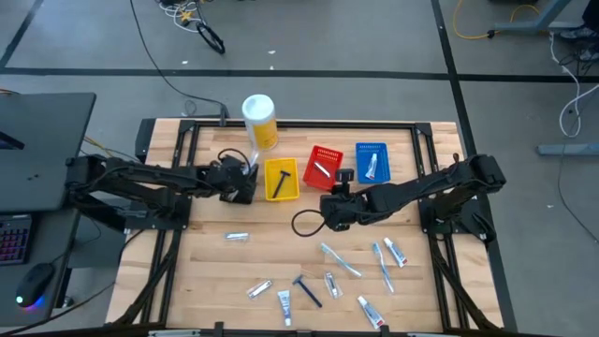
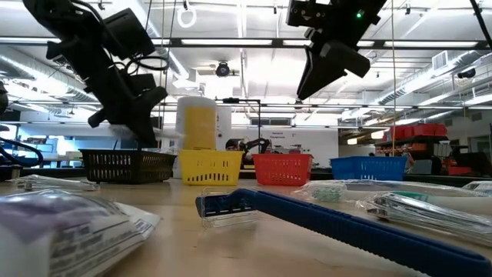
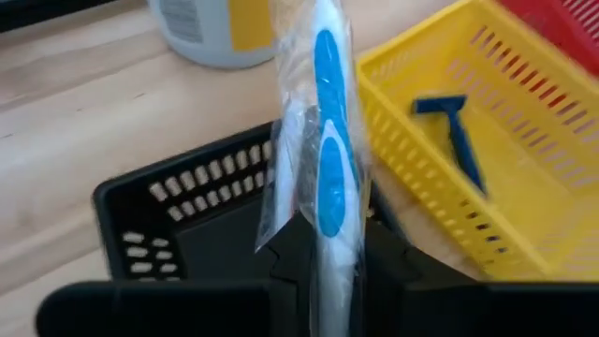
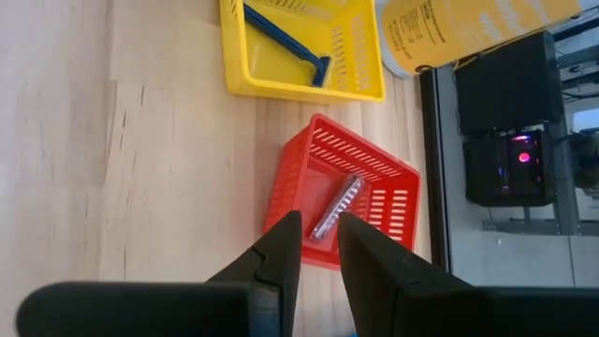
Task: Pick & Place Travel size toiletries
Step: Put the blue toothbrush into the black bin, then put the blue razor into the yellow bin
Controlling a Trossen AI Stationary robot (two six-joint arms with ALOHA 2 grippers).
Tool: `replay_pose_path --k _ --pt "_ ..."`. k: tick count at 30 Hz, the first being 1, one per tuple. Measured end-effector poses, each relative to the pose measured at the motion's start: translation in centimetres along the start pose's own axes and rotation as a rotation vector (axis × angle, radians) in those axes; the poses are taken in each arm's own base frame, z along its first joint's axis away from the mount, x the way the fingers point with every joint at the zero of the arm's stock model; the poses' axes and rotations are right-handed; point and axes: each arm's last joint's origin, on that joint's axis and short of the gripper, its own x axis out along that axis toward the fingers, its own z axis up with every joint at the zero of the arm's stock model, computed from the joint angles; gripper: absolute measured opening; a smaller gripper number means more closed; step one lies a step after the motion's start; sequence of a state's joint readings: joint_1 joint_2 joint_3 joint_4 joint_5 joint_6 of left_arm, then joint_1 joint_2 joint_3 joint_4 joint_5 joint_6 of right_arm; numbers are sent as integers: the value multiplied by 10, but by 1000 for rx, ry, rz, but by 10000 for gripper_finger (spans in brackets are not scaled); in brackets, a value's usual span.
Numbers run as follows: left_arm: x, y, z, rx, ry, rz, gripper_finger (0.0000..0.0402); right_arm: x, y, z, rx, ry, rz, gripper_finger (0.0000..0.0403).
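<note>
My left gripper [image 3: 329,245] [image 1: 245,178] is shut on a white toothbrush with blue grip pads [image 3: 323,140], sealed in a clear wrapper, over a black basket [image 3: 201,220] [image 2: 127,165]. My right gripper [image 4: 318,239] [image 1: 330,208] hangs open and empty above the table near the red basket [image 4: 374,192], where a silver tube [image 4: 337,208] lies. A blue razor [image 3: 459,136] lies in the yellow basket [image 1: 281,180]. A tube [image 1: 371,166] lies in the blue basket [image 1: 372,161]. More tubes [image 1: 237,237], toothbrushes [image 1: 342,259] and a razor [image 1: 307,291] lie along the near side. My left gripper pinches the wrapped toothbrush between its two fingers by one end of the handle [image 3: 329,225]. The brush runs along the fingers and sticks out past their tips. It is lifted clear, over the black basket's opening.
A big yellow canister with a white lid [image 1: 259,120] stands behind the black and yellow baskets. A black cable loop [image 1: 304,223] lies by my right gripper. Bare wood [image 1: 206,271] lies at the near left of the table.
</note>
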State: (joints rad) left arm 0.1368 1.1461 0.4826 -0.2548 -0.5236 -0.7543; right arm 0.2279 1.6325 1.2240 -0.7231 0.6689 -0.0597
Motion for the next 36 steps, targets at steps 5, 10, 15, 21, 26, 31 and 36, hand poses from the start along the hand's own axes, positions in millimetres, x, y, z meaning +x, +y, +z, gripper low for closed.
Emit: replay_pose_path --k 5,10,15,21,26,31,36 --pt "0 0 -1 15 7 -4 96 0 0 0 2 -2 0 81" --pt "0 0 -1 18 7 -4 129 0 0 0 3 -3 0 81" --pt "0 1 0 18 -4 8 153 0 0 0 3 -3 0 81" --pt "0 0 0 17 -6 6 159 0 0 1 6 -8 6 81" --pt "0 -2 2 42 -27 -23 152 1 2 4 32 -42 115 81" --pt "0 -8 8 67 -66 -87 148 2 2 8 58 -78 185 81" --pt "-2 -14 13 91 -97 -167 148 2 2 10 84 -92 196 81"
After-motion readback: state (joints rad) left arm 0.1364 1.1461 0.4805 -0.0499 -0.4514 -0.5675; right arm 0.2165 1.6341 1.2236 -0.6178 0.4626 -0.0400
